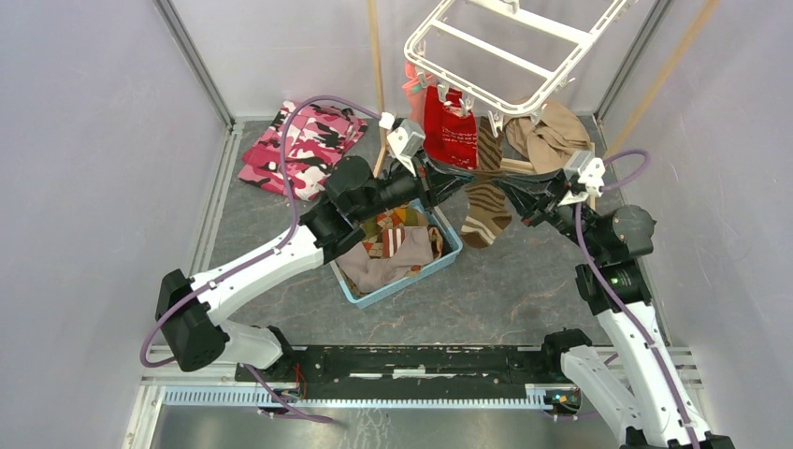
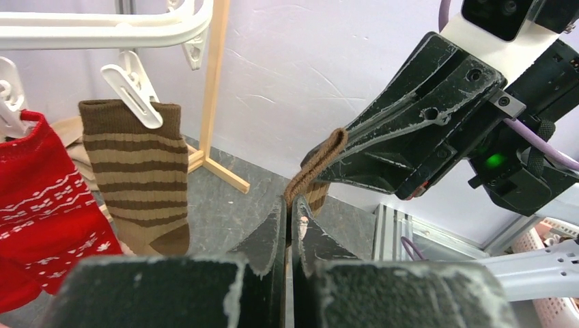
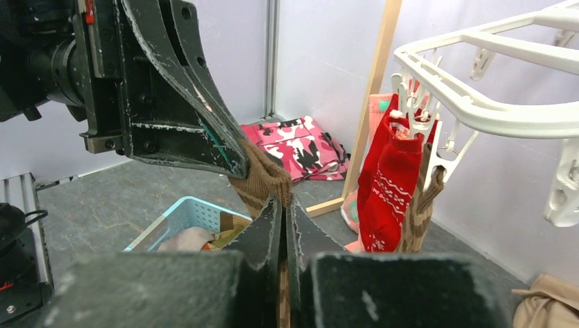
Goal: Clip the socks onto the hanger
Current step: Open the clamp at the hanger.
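The left gripper (image 2: 289, 206) and right gripper (image 3: 283, 205) are both clamped shut on 1 brown striped sock (image 1: 486, 210) at its cuff. The sock hangs, apparently unclipped, below the near rim of the hanger (image 3: 471, 109).

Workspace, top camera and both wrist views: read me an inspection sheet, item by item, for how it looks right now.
Surface: grey mottled tabletop, no spills seen.
Job's things: white hanger overhead; red sock and striped sock clipped to it; second striped sock held by its cuff.
Clutter: blue basket of fabrics; pink camouflage garment; tan cloth.
End effectors: left end effector and right end effector both shut on the second striped sock.
Cables: purple cable looping over each arm, no snag seen.
Surroundings: pale walls; wooden pole.
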Motion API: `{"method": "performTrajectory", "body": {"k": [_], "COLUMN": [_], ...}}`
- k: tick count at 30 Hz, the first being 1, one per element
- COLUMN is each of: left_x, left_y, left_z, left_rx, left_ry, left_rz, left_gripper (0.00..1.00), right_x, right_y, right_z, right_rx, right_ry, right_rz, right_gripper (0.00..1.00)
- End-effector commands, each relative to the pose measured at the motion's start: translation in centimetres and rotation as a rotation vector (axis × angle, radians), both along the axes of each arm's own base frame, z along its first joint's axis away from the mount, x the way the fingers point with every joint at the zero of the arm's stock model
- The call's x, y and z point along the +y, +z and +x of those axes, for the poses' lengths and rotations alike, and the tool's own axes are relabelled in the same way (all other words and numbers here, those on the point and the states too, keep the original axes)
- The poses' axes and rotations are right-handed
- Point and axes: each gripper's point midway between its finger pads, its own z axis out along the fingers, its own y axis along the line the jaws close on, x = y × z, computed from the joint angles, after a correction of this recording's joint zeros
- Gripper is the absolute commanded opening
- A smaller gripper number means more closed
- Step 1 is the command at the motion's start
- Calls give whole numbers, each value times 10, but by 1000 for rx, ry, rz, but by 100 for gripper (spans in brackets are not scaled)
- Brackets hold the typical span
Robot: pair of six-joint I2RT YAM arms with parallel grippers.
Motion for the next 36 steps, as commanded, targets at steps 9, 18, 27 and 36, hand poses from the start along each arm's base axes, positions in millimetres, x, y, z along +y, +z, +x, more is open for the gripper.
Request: {"method": "performTrajectory", "body": {"k": [9, 18, 27, 36], "left_x": [-18, -39, -12, -4], "left_y": [30, 14, 18, 45], "left_z": [-35, -66, -69, -10], "left_rx": [-99, -87, -280, -94], "left_ry": [-170, -429, -367, -180], "left_rz": [-49, -16, 25, -55], "left_gripper": [15, 42, 64, 87], "right_x": [-40, -47, -82, -130], "right_y": [32, 20, 18, -8], "right_z": [-7, -19, -27, -22], "right_rx": [-172, -201, -246, -190], "right_ry": [-255, -291, -485, -749], "right_rz": [13, -65, -168, -147], "right_gripper": [0, 0, 0, 0]}}
